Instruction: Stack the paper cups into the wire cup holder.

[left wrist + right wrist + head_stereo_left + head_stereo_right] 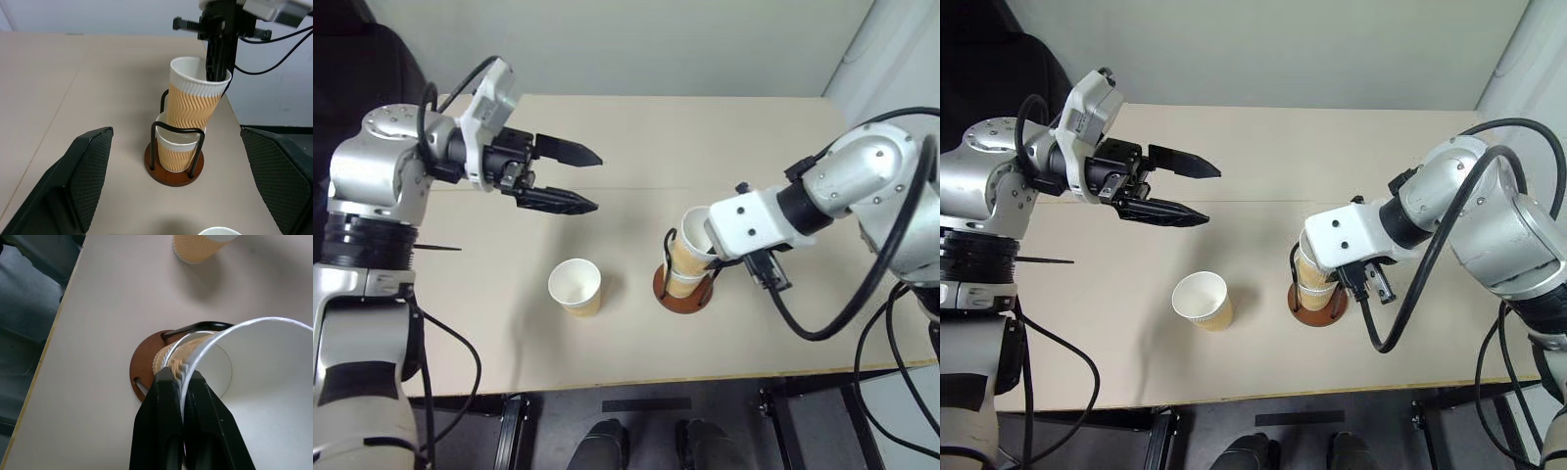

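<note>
One paper cup [195, 100] is pinched by its rim in the shut right gripper [180, 382], tilted into the cup [177, 154] in the wire cup holder [173, 174] just below. The left gripper [589, 180] is held wide open and empty, with a third cup [576, 286] below it.

We see an evenly lit, fairly bright scene, the light coming from overhead. The loose cup [576, 286] throws a soft shadow to its right on the table [636, 147], and faint shade gathers beside the holder [174, 172]. No harsh glare shows (only mild sheen on the arms' metal shells). In the right wrist view the near fingers [161, 431] look soft, slightly out of focus.
</note>
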`<state>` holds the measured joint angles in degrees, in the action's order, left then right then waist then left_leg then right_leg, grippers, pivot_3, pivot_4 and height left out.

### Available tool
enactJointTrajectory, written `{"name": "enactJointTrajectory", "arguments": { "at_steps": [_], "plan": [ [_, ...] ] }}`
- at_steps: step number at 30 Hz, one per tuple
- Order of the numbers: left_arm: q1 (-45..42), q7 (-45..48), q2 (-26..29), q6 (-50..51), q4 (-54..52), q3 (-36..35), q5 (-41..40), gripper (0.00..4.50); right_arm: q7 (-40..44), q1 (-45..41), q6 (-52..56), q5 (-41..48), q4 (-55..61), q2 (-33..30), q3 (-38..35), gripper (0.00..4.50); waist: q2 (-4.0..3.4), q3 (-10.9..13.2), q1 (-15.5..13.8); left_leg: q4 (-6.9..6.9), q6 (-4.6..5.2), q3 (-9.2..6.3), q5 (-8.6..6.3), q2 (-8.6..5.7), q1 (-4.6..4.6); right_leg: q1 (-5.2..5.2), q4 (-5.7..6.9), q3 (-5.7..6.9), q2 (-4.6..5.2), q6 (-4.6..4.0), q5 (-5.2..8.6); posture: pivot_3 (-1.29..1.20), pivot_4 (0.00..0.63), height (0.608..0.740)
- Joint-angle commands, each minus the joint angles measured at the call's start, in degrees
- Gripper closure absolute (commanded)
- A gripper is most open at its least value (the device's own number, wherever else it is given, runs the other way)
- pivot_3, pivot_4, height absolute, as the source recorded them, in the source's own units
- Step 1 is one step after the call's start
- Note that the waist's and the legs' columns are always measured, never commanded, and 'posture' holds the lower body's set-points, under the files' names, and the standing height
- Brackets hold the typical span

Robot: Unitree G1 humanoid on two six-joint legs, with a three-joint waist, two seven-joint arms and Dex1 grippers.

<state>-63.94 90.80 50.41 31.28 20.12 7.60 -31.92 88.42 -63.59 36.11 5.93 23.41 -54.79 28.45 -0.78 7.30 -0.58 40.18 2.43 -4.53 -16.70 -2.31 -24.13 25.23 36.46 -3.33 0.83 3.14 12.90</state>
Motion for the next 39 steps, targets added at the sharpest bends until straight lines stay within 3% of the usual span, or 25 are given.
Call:
{"name": "enactJointTrajectory", "arguments": {
  "at_steps": [1,6,9,17,23,26,32,39],
  "plan": [
    [-0.88,1.68,0.52,0.35,-1.03,-2.15,0.25,0.0,0.47,0.05,-1.54,-1.31,-0.01,-0.06,-0.25,4.44,0.0,0.0,0.0,-0.01,0.0,0.0,0.0,0.0,0.0,0.0,0.0,0.0,0.0,0.0,0.0,0.0,0.15,0.74],
    [-0.55,1.68,0.68,0.49,-1.34,-2.4,0.35,0.0,-0.67,0.93,-2.25,-2.61,-0.3,1.22,-0.17,4.44,0.0,0.0,0.04,-0.01,0.0,0.0,0.0,0.0,0.0,0.0,-0.01,0.0,0.0,0.0,0.0,0.0,0.15,0.74],
    [-0.49,1.68,0.5,0.36,-1.29,-2.39,0.56,0.0,-1.31,1.42,-1.85,-3.1,-0.57,2.42,-0.46,3.89,0.0,0.0,0.06,-0.01,0.0,0.0,0.0,0.01,0.0,0.0,0.0,0.0,0.0,0.0,0.0,0.0,0.15,0.74],
    [-0.5,1.7,0.4,-0.19,-0.89,-2.17,1.19,0.0,-6.63,-0.92,0.28,-4.0,-3.98,7.14,-3.13,1.22,0.0,0.0,0.14,-0.02,0.0,0.0,0.0,0.01,0.0,0.0,-0.02,0.0,0.0,0.0,0.0,0.0,0.15,0.74],
    [-0.58,1.7,1.63,-1.79,-0.57,-0.59,2.49,0.0,-12.75,-0.96,3.18,-2.55,-4.18,7.6,-9.31,1.22,0.0,0.0,0.1,-0.05,0.0,-0.02,0.0,-0.01,-0.02,-0.01,-0.14,0.02,0.0,0.0,0.0,0.0,0.15,0.74],
    [-1.4,1.7,2.65,-2.82,0.12,0.9,2.84,0.0,-16.59,-2.07,15.69,5.73,-0.35,10.65,-19.68,1.22,-0.01,0.0,0.21,-0.11,0.0,0.0,0.0,0.0,-0.02,0.01,-0.18,0.01,-0.01,0.0,0.0,0.0,0.15,0.74],
    [-0.55,1.7,5.34,-8.52,0.67,6.87,4.71,0.0,-24.55,-5.05,34.48,16.71,6.32,13.88,-33.33,1.22,0.0,0.0,0.16,-0.18,-0.03,-0.03,0.02,0.01,-0.02,0.0,-0.32,0.03,-0.03,-0.05,0.03,0.0,0.15,0.74],
    [-1.41,1.7,6.84,-15.89,3.12,13.9,5.64,0.0,-30.0,-2.68,42.37,23.47,10.81,9.6,-37.9,1.22,0.0,0.0,0.03,-0.2,-0.03,-0.08,0.02,0.01,-0.03,-0.02,-0.33,0.04,-0.02,-0.05,0.03,0.0,0.15,0.74]
  ]
}}
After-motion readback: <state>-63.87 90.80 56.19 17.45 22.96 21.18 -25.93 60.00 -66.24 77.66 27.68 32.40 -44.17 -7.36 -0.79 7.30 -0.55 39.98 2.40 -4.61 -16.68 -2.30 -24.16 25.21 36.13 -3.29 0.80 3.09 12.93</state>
